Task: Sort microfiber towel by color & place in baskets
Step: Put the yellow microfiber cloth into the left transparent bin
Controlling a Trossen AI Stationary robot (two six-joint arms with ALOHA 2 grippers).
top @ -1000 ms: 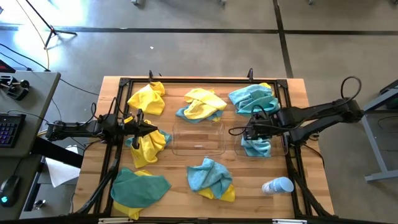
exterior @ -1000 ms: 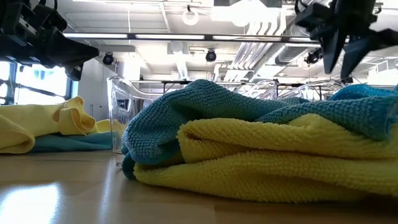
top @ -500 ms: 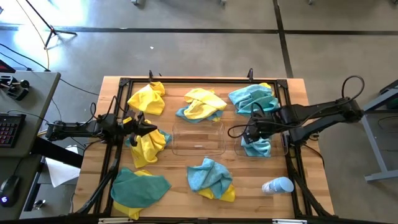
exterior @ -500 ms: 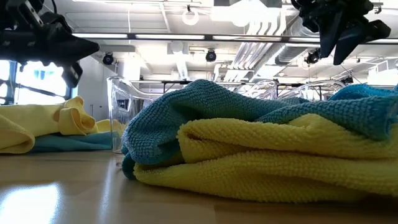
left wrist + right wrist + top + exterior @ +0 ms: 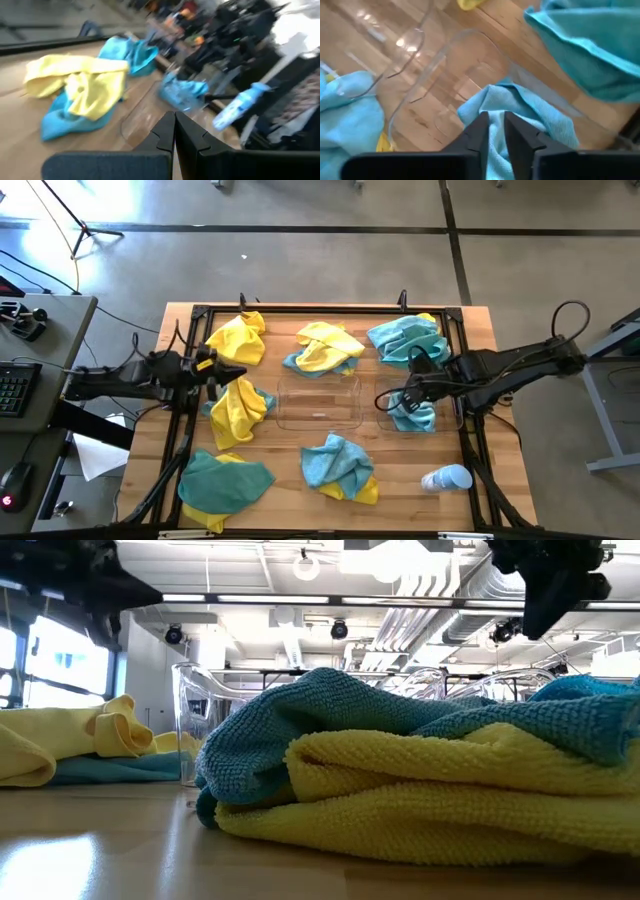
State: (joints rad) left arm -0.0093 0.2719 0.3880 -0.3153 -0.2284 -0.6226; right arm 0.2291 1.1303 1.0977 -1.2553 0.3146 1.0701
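The right gripper (image 5: 493,131), fingers nearly together, hovers over a teal towel (image 5: 520,112) lying inside a clear basket (image 5: 440,60); another teal towel (image 5: 592,55) lies at 2 o'clock.

The left end effector (image 5: 238,373) has drawn back toward the desk's left edge and risen; the yellow towel (image 5: 240,409) under it now lies less covered; the right end effector (image 5: 383,401) has moved slightly nearer, over the teal towel (image 5: 414,416) in the right basket (image 5: 457,415).
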